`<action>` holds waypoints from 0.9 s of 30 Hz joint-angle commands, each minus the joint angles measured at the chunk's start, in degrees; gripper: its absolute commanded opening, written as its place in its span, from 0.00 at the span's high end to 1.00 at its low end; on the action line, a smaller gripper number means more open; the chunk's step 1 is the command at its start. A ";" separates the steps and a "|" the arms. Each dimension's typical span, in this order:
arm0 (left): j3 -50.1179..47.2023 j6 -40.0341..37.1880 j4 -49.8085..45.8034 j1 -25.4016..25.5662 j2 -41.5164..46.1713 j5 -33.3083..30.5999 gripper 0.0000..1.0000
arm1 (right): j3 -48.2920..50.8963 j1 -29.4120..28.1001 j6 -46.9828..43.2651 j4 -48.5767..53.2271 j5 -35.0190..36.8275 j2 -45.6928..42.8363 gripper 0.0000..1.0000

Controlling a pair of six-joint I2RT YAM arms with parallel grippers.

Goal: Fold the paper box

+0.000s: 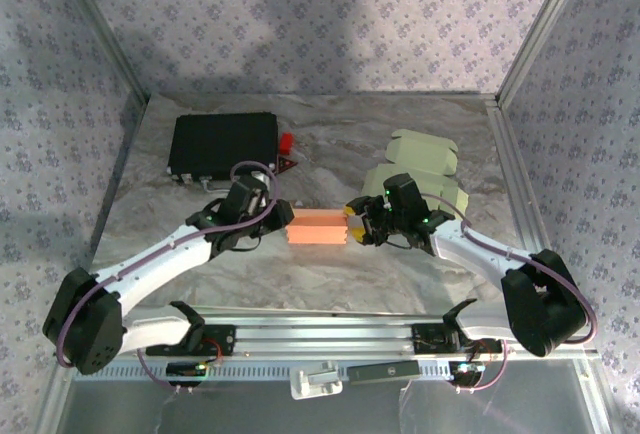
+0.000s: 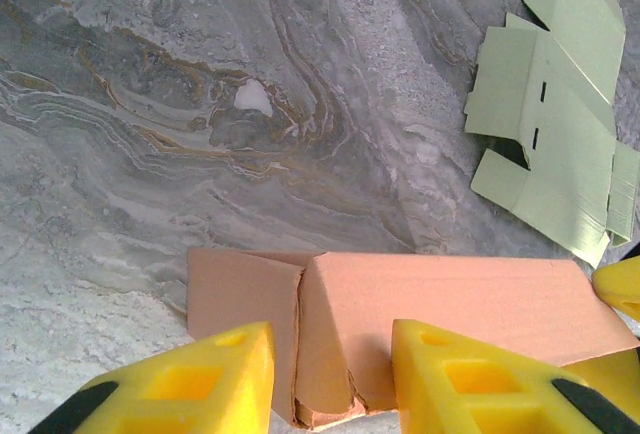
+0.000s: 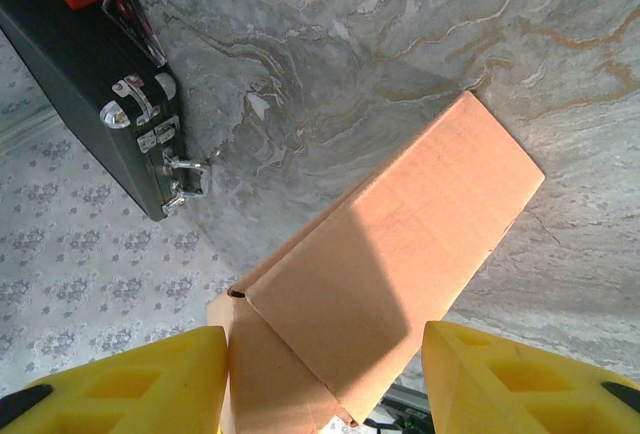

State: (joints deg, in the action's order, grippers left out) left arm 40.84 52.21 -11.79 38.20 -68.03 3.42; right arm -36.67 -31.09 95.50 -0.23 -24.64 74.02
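The paper box (image 1: 316, 229) sits just to the near right of the black case (image 1: 222, 144), an orange tube with its end flaps not yet tucked. It is taken from both ends, seemingly so neither end can slide while the other is worked. The left gripper (image 2: 335, 379) straddles the end nearer the case and the right gripper (image 3: 325, 384) the end farther from it. Both have their fingers spread around the card, though whether they actually pinch it cannot be told.
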 commanded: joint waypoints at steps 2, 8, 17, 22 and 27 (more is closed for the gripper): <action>-1.62 0.37 0.44 -0.45 0.80 -0.43 0.66 | 0.80 0.36 -1.16 2.05 0.92 -0.28 0.46; -2.93 0.79 1.20 -0.24 0.75 -0.30 0.68 | -0.52 0.75 -4.35 5.16 1.80 -1.86 0.46; -4.26 1.23 1.68 0.73 1.46 -1.54 0.70 | -2.16 0.31 -10.42 11.53 6.45 -10.08 0.39; -3.58 1.14 1.43 1.45 1.23 -2.34 0.70 | -2.20 -1.26 -10.03 9.10 5.51 -9.33 0.39; -3.32 1.23 1.17 1.88 1.29 -2.83 0.70 | -2.34 -3.21 -9.42 7.53 5.30 -7.34 0.42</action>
State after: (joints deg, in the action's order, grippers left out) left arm 37.58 53.25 -8.32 39.57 -67.00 2.00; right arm -37.45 -33.43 86.50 7.97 -19.92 65.63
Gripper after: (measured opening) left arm 0.298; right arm 0.584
